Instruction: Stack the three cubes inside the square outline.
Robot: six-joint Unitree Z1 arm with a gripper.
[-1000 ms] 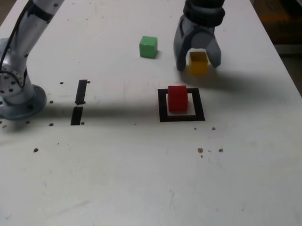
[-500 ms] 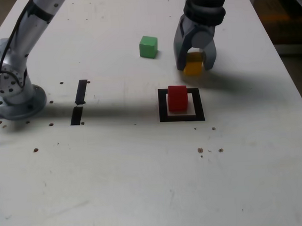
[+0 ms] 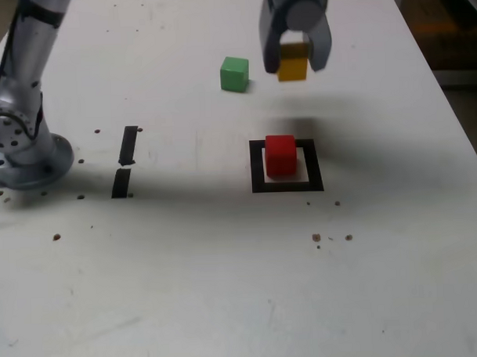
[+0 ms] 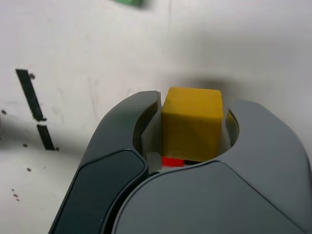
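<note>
Above the table, my claw (image 3: 296, 57) pinches the yellow cube (image 3: 292, 63); I should centre it squarely over the red cube (image 3: 281, 154) before lowering.

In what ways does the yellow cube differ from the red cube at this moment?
The yellow cube is clamped in the hand and hangs above the table, while the red cube rests on the table, untouched. The red cube sits inside the square outline; the yellow cube is outside it. They differ in colour too. Both look alike in size and shape.
</note>
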